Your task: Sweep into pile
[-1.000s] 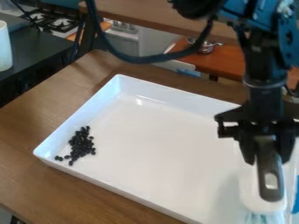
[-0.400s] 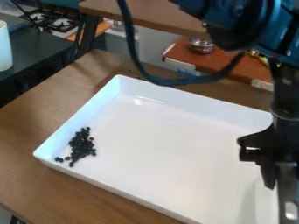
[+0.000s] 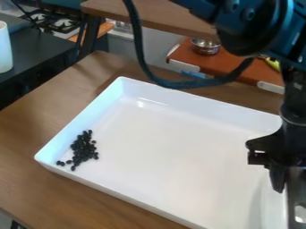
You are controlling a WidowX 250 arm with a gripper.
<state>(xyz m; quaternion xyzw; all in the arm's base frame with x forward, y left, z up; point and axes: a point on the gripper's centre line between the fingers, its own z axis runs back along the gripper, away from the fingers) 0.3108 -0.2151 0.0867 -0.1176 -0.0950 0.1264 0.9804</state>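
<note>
At the right edge of the camera view hangs my gripper, over the right side of the white tray. It is shut on the dark handle of a brush, which runs down out of the view at the lower right. A bunch of small black beans lies in the tray's left corner, close to the left wall, with a few loose ones at its lower end. The gripper and brush are far to the right of the beans.
The tray stands on a brown wooden table. Behind are a red-brown surface with a metal pot and a stove. A white cylinder stands at the left edge. A cable loops down above the tray's back wall.
The gripper and brush have moved right, most of the way between the first two frames and slightly since. The cable has swung with the arm. The beans have not moved.
</note>
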